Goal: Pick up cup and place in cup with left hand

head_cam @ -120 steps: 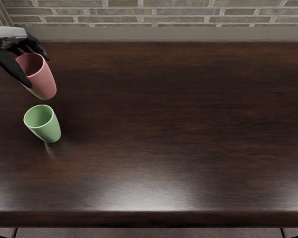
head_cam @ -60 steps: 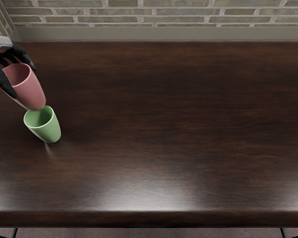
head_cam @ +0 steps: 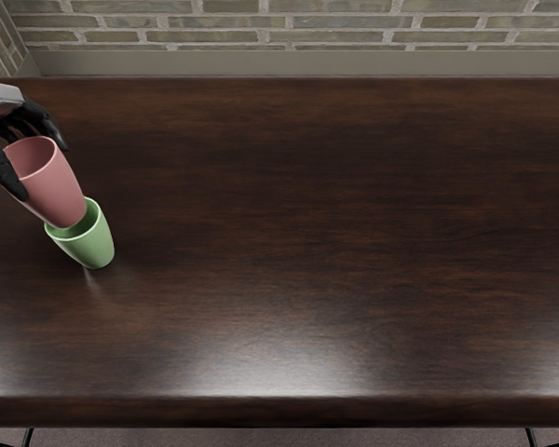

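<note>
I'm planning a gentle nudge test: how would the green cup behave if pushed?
The green cup would probably tip fairly easily, since it narrows toward its base. Its smooth, crisp-rimmed wall suggests it's stiff. Knocked over, it might roll, being round.

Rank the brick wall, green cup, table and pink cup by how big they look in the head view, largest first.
1. Table
2. Brick wall
3. Pink cup
4. Green cup
The pink cup is raised, perhaps nearer the camera, so which cup is truly bigger is unsure.
</note>
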Tool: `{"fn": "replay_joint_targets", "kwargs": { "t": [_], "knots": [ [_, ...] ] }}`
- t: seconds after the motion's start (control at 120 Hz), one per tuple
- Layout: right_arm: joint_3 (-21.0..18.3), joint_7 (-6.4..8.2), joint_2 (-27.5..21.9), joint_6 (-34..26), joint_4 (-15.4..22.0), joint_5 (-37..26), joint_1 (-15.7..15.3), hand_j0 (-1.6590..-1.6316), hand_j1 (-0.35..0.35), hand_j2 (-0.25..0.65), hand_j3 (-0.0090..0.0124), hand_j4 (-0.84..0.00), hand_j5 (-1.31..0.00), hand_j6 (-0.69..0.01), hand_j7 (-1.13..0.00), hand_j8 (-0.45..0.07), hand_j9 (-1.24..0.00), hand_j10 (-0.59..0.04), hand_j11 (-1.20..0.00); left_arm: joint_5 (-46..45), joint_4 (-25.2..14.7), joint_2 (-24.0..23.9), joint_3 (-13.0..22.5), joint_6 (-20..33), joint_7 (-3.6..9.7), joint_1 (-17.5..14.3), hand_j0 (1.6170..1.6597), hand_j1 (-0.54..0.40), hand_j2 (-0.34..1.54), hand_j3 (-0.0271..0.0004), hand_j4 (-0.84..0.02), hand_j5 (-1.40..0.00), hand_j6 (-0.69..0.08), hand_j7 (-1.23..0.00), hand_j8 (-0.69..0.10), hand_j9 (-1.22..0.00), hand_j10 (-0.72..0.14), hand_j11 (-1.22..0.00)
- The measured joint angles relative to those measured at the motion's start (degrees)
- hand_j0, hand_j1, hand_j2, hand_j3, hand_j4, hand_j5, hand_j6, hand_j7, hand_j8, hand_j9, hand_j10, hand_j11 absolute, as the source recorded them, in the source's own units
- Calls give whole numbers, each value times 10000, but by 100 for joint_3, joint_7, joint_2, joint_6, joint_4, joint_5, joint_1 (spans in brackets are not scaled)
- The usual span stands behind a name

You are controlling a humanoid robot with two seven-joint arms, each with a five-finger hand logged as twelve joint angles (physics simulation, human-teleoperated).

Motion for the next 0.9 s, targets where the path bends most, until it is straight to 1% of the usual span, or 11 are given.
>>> {"fn": "replay_joint_targets", "kwargs": {
  "t": [0.325, 0.45, 0.533, 0.808, 0.9],
  "knots": [
    [1, 0, 0, 0, -2, 0, 21, -16581, -3138, -60, 0, -291, -381, -290, -381, -291, -381, -291, -381, 4, 21, -79, 11, 2, 0, 41, 16572, -1845, 2687, 0, -5266, -7334, -2919, -7207, -2371, -7283, -3494, -7086],
    [1, 0, 0, 0, -2, 0, 21, -16581, -3138, -60, 0, -291, -380, -290, -381, -291, -381, -291, -381, 0, 19, -105, 18, 8, 0, 41, 16572, -2072, 3394, 0, -5233, -7443, -2844, -7336, -2304, -7408, -3427, -7195],
    [1, 0, 0, 0, -3, 0, 20, -16581, -3138, -60, 0, -291, -380, -290, -381, -291, -381, -291, -381, -4, 17, -89, 30, 7, 1, 50, 16568, -2091, 3466, 0, -5246, -7496, -2816, -7424, -2270, -7493, -3423, -7254],
    [1, -3, 0, 0, -9, 0, 22, -16581, -3138, -60, 0, -291, -381, -291, -381, -291, -381, -291, -381, 6, 67, -139, 151, 14, 0, 50, 16563, -1968, 3351, 0, -5285, -7616, -2801, -7581, -2309, -7642, -3499, -7408],
    [4, -4, 0, 0, -10, 0, 19, -16581, -3138, -60, 0, -291, -380, -290, -381, -291, -381, -291, -381, 4, 61, -149, 166, 27, 0, 50, 16563, -1908, 3045, 0, -5237, -7684, -2770, -7616, -2334, -7604, -3495, -7438]
  ]
}}
